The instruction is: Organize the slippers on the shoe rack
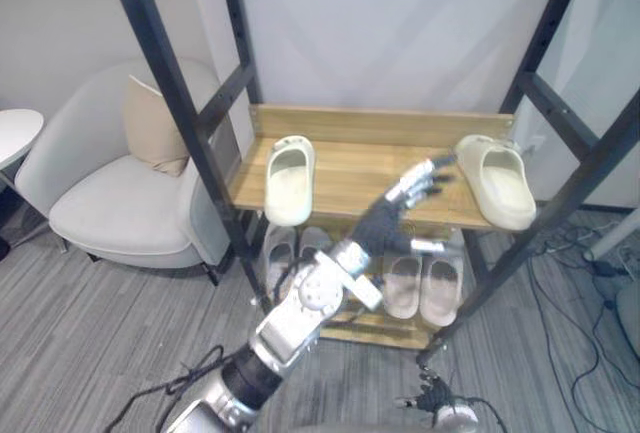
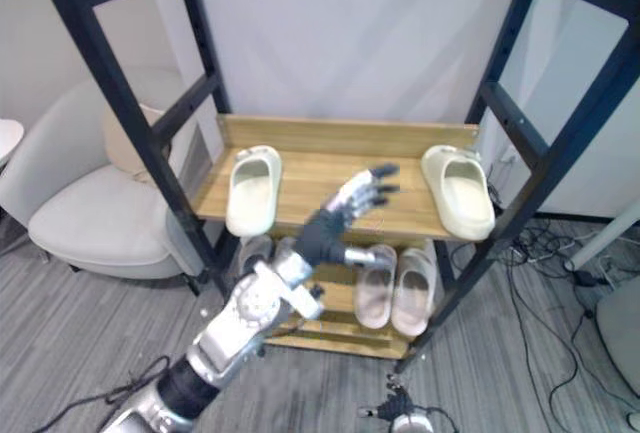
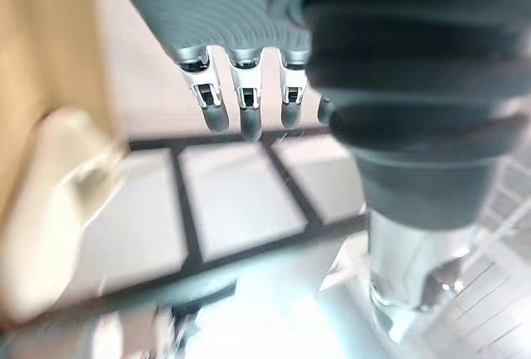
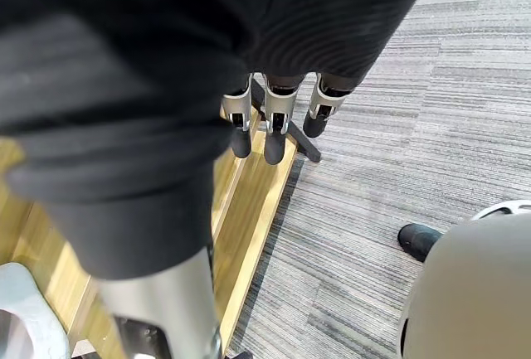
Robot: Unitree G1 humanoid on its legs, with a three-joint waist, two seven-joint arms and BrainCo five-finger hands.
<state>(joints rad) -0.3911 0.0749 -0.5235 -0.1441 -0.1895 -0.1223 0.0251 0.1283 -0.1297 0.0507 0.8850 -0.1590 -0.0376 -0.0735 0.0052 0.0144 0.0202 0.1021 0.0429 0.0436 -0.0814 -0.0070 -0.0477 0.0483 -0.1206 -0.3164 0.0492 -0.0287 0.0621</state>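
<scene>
Sitting well apart on the shoe rack's upper shelf [image 1: 370, 165], the two cream slippers are not yet a pair. The left cream slipper [image 1: 289, 179] lies near the left edge with its heel end over the front edge. The right cream slipper [image 1: 497, 179] lies slanted at the right edge, likewise poking past the front.

The left hand [image 1: 403, 199] is raised between them, above the shelf's front edge and nearer the right one. Its fingers [image 3: 247, 102] are stretched out straight with nothing in them. The hand is moving toward the left slipper, probably to bring it over beside its mate.

On the lower shelf [image 1: 375, 328], a pale pair [image 1: 422, 288] lies side by side, showing the tidy arrangement wanted, and a greyish pair [image 1: 290, 248] sits by the left post.

The right hand [image 1: 432, 400] hangs low by the floor, its fingers [image 4: 274, 137] loose and holding nothing. A white armchair [image 1: 110, 218] stands beyond the rack's left side.
</scene>
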